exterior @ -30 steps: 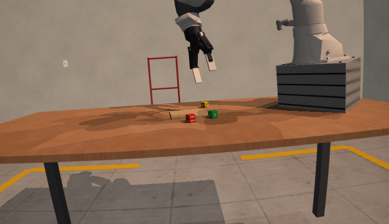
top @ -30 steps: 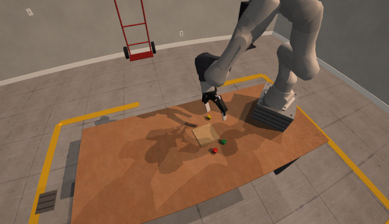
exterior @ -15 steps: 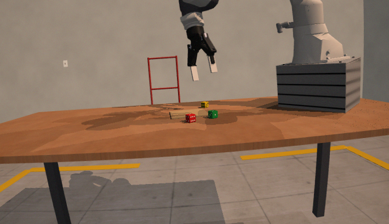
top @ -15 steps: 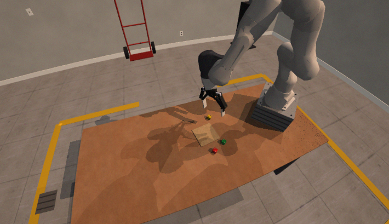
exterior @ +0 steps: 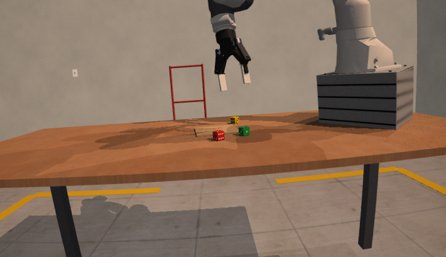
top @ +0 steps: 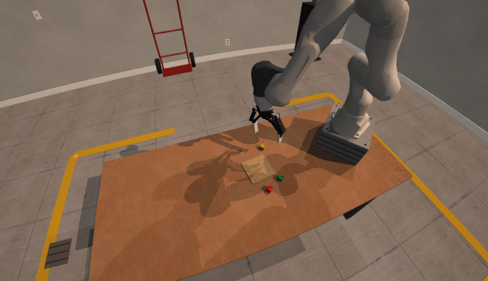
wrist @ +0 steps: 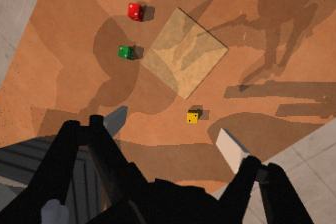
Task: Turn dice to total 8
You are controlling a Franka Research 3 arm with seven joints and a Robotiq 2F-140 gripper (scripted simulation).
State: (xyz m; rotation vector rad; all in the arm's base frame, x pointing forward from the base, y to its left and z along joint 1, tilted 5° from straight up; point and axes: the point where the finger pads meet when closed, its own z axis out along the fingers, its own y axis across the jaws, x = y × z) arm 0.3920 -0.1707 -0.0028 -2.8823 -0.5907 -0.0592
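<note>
The square tan mat [top: 257, 170] [exterior: 203, 131] [wrist: 189, 55] lies on the table. All three dice are off it. The yellow die [top: 262, 146] [exterior: 234, 120] [wrist: 192, 117] is beyond the mat's far corner in the top view. The green die [top: 280, 178] [exterior: 244, 131] [wrist: 125, 52] is just outside its right corner. The red die [top: 269, 188] [exterior: 218, 135] [wrist: 135, 11] lies off its near right edge. In the exterior view, red's front face shows several pips; top numbers are too small to read surely. My gripper [top: 267, 136] [exterior: 235, 87] [wrist: 173, 125] is open and empty, high above the table near yellow.
The robot's base block [top: 344, 143] [exterior: 357, 99] stands at the right end of the table [top: 143, 209] [exterior: 157, 155]. The table's far edge runs close behind the yellow die. A red hand truck [top: 176, 70] stands by the wall, away from the table.
</note>
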